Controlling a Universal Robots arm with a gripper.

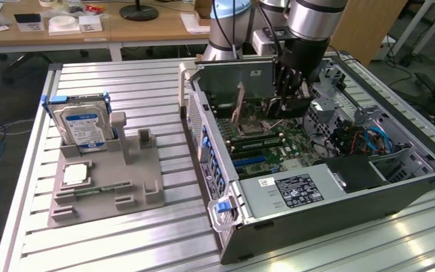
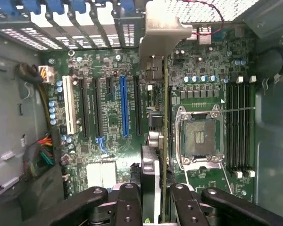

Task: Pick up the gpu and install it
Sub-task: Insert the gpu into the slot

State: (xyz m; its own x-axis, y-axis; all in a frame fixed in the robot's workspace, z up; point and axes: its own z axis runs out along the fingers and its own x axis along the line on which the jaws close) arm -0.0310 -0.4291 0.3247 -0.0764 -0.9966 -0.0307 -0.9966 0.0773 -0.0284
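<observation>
The fingers (image 1: 290, 93) are seen inside the open computer case (image 1: 338, 209), upper middle of frame, with a thin card (image 1: 239, 105) held edge-on toward frame left. A hard drive (image 1: 81, 127) is propped at left.

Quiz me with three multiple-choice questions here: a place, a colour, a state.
1. The boxy silver hard drive with blue-white label stands: A in the computer case; B in the grey plastic holder; C on a desk.
2. The one brightly coloured long slot on the green motherboard is: A blue; B red; C yellow.
3. The robot's black claw is: A open, empty; B gripping a cable; C closed on the thin dark circuit card.
Answers: B, upright in the holder; A, plainly blue; C, it clamps the card's sides.
</observation>
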